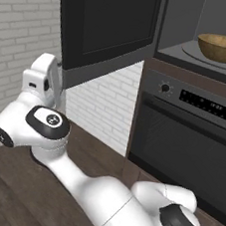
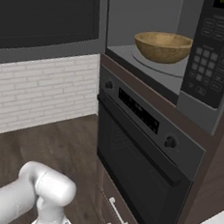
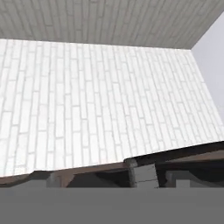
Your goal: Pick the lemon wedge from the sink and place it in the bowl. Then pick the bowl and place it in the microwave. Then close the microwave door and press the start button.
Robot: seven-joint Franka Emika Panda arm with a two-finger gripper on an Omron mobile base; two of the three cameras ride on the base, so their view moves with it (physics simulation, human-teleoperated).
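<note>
Hand (image 1: 56, 80) beside open microwave door (image 1: 108, 26)

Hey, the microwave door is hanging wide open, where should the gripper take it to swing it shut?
Best judged: push rather than pinch. The microwave door is a big flat panel swung out to the left of the cavity where the bowl sits. Come from behind its outer face, near the free edge far from the hinge, and press it towards the microwave.
</note>
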